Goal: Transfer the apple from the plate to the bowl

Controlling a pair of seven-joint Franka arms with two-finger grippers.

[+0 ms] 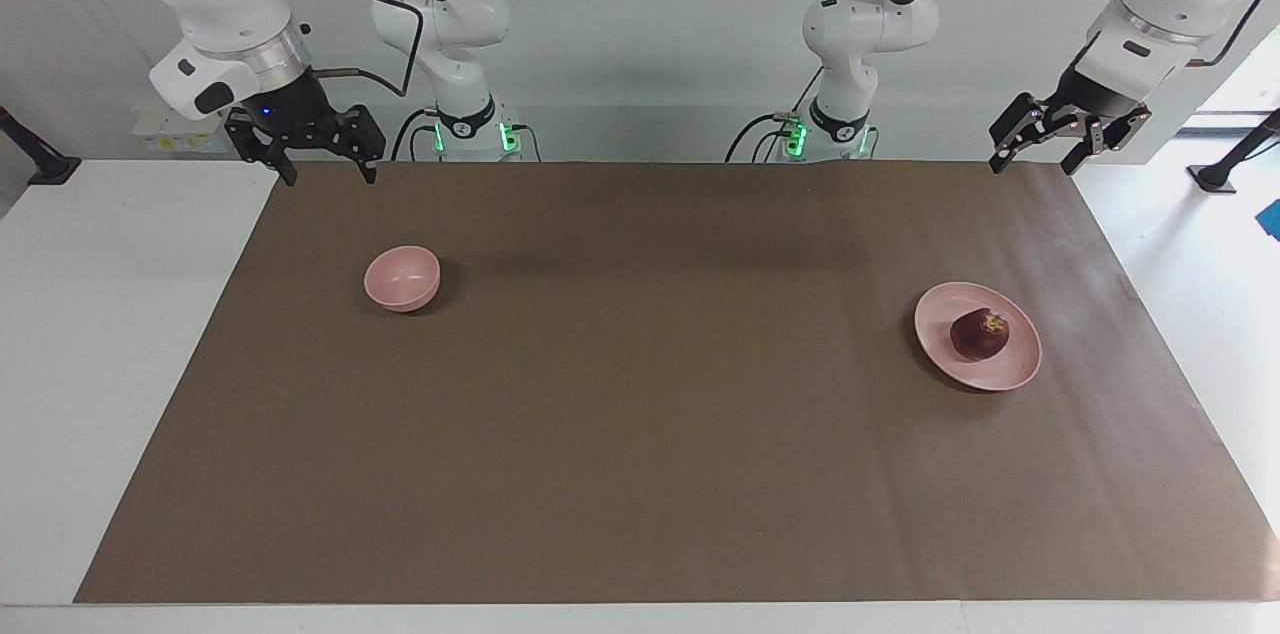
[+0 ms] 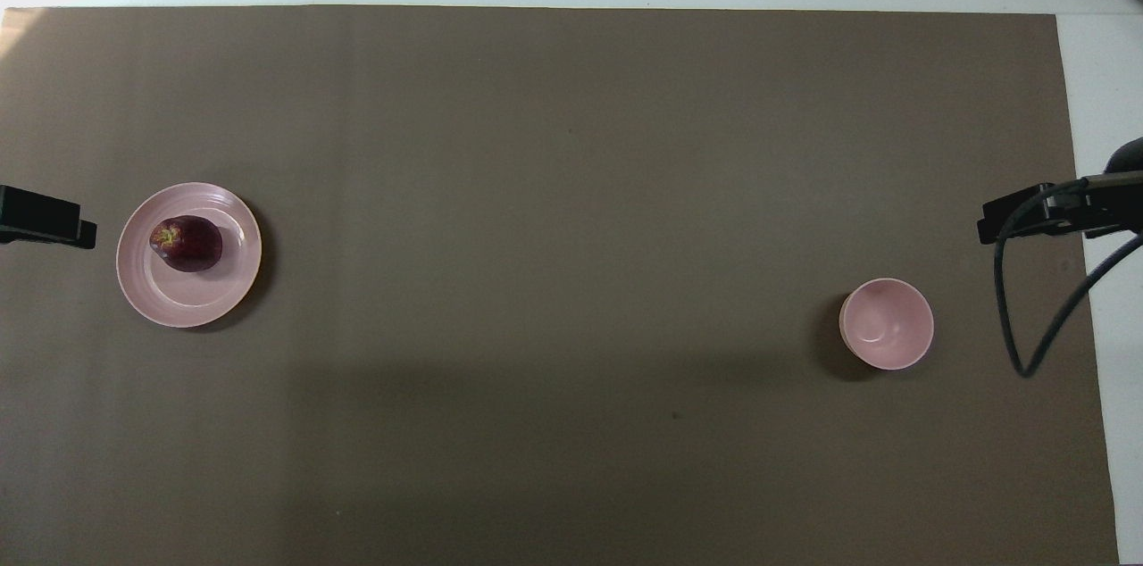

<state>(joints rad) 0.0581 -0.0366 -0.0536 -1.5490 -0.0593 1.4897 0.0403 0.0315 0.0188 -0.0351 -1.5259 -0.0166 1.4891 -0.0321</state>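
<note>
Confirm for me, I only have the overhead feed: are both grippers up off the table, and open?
Observer: Yes. In the facing view the left gripper hangs in the air, fingers apart, at the plate's end of the mat, at its own arm's end.
Operator: And the right one?
Observer: The right gripper also hangs open and holds nothing, over the mat's other end, well above the bowl.
Operator: Apple seated flat?
Observer: The apple rests on the plate, inside the rim, with no gripper near it.
</note>
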